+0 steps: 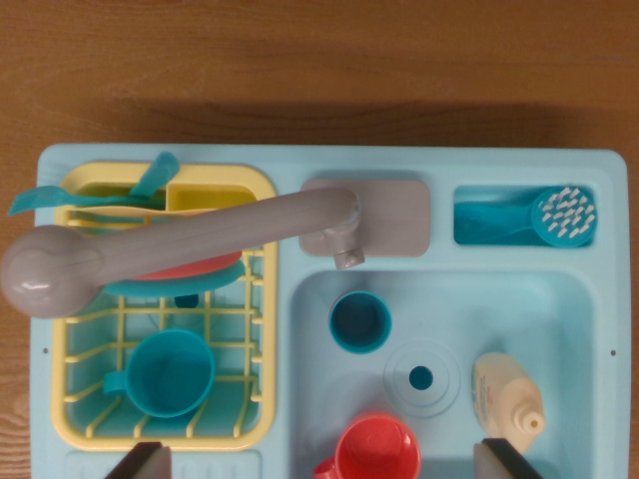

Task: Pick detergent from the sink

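The detergent (505, 394) is a small cream bottle standing upright at the right of the light blue sink basin (589, 319), its cap pointing up. My gripper (327, 463) is open; only its two dark fingertips (146, 461) show at the bottom edge, spread wide. The right fingertip sits just below the bottle without touching it. Nothing is between the fingers except what lies below in the basin.
In the basin are a teal cup (359, 321), a red cup (379, 451) and the drain (421, 377). A grey faucet (180, 249) swings left over a yellow dish rack (255, 399) holding a teal mug (170, 372) and plates. A teal brush (544, 218) lies in the back right tray.
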Controlling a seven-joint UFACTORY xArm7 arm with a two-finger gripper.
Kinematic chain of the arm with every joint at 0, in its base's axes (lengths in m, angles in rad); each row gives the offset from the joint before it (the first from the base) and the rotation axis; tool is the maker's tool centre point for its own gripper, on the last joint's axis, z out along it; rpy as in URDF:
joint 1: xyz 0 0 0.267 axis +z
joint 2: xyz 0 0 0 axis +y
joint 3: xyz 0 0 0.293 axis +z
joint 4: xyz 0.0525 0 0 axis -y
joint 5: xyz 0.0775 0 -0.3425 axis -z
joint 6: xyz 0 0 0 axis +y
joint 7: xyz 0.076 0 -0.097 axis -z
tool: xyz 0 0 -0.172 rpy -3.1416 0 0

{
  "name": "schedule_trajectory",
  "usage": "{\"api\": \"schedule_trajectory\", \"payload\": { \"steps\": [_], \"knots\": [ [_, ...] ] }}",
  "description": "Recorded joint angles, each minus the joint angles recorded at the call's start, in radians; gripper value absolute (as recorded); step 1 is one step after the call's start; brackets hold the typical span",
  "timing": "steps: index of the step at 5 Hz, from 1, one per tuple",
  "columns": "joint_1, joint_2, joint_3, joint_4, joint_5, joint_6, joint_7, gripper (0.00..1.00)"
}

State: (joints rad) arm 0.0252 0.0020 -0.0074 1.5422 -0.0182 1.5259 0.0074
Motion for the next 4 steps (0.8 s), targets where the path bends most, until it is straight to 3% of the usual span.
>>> {"api": "schedule_trajectory", "payload": {
  "steps": [1, 2, 3, 4],
  "knots": [
    [-0.0033, 0.003, -0.003, -0.013, 0.0017, -0.014, -0.010, 0.00],
    [-0.0033, 0.003, -0.003, -0.013, 0.0017, -0.014, -0.010, 0.00],
    [-0.0082, 0.007, -0.008, -0.033, 0.0042, -0.036, -0.024, 0.00],
    [-0.0082, 0.007, -0.008, -0.033, 0.0042, -0.036, -0.024, 0.00]
  ]
}}
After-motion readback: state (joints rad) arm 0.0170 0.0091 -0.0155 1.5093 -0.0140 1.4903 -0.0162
